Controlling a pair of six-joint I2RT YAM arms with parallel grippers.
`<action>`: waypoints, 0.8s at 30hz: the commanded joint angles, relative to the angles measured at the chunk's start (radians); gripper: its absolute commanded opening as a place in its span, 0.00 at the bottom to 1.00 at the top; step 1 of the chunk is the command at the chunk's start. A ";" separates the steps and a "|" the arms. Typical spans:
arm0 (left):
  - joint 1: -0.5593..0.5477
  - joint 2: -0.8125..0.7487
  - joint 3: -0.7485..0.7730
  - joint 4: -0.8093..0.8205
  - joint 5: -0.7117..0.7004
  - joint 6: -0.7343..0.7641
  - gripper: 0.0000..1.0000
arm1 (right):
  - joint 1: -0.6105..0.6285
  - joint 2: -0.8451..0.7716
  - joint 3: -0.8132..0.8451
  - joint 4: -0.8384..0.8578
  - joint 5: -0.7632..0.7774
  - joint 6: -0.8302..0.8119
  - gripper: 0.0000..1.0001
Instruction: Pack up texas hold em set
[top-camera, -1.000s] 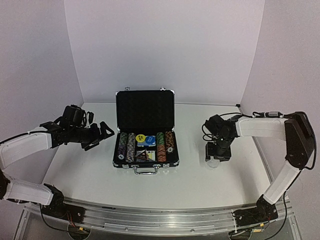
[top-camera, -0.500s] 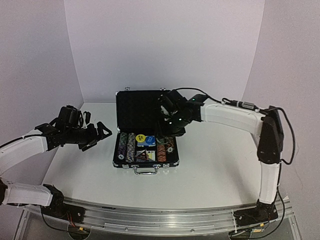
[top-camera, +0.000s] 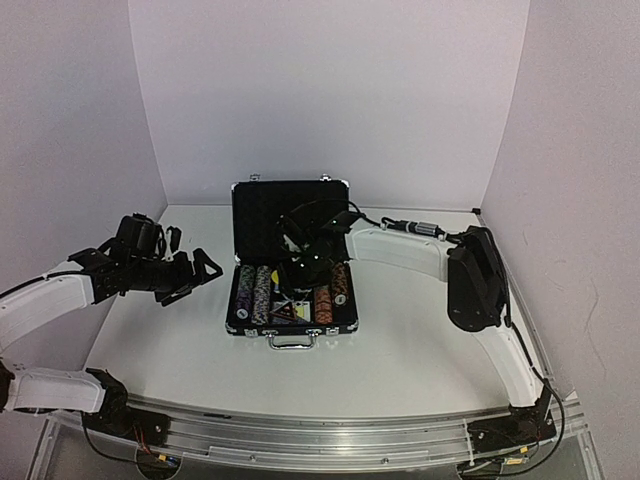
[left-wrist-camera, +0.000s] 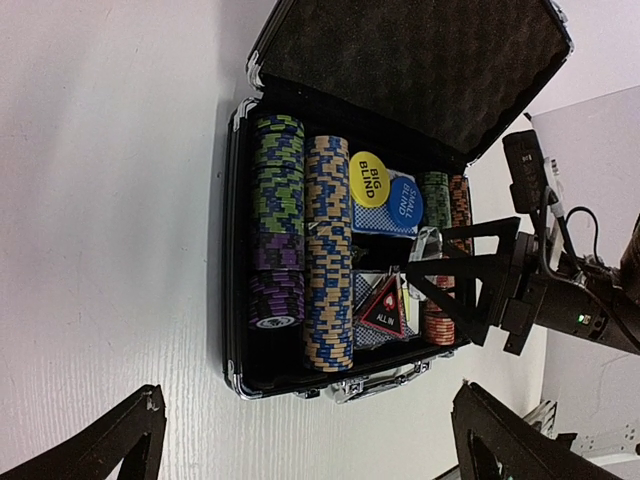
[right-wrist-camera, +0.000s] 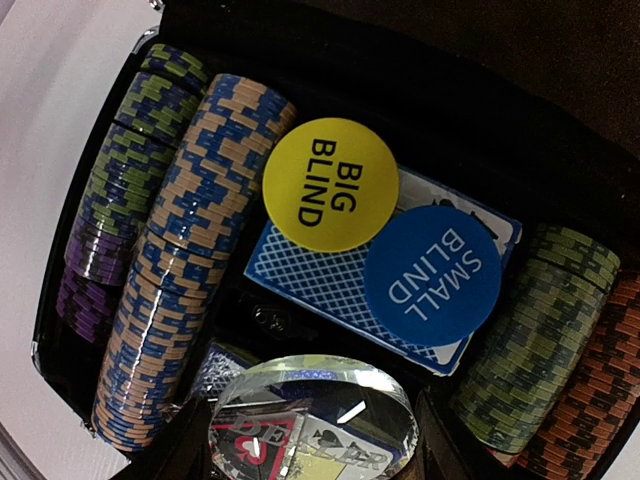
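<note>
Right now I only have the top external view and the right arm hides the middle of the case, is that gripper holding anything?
Observer: Yes. The right gripper is shut on a clear disc marked DEALER.
Operator: What's just past it in the case?
Observer: A yellow Big Blind disc and a blue Small Blind disc, both lying on a blue card deck.
Operator: Is the triangular marker in?
Observer: Yes, it lies in the near middle section, reading ALL IN.

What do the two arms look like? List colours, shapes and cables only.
Both arms have smooth white link shells with black joints. The left arm ends in a black pincer with angular triangular fingers. The right arm has a bulky black elbow, thin black cables along it and a green light behind its black pincer.
</note>
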 joint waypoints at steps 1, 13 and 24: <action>0.006 -0.028 -0.006 -0.005 -0.005 0.015 1.00 | -0.002 0.019 0.054 0.004 0.056 -0.021 0.48; 0.005 -0.046 -0.016 -0.015 -0.008 0.014 1.00 | -0.012 0.045 0.021 0.005 0.076 -0.018 0.50; 0.006 -0.052 -0.007 -0.030 -0.024 0.018 1.00 | -0.028 0.036 -0.021 0.004 0.107 -0.011 0.51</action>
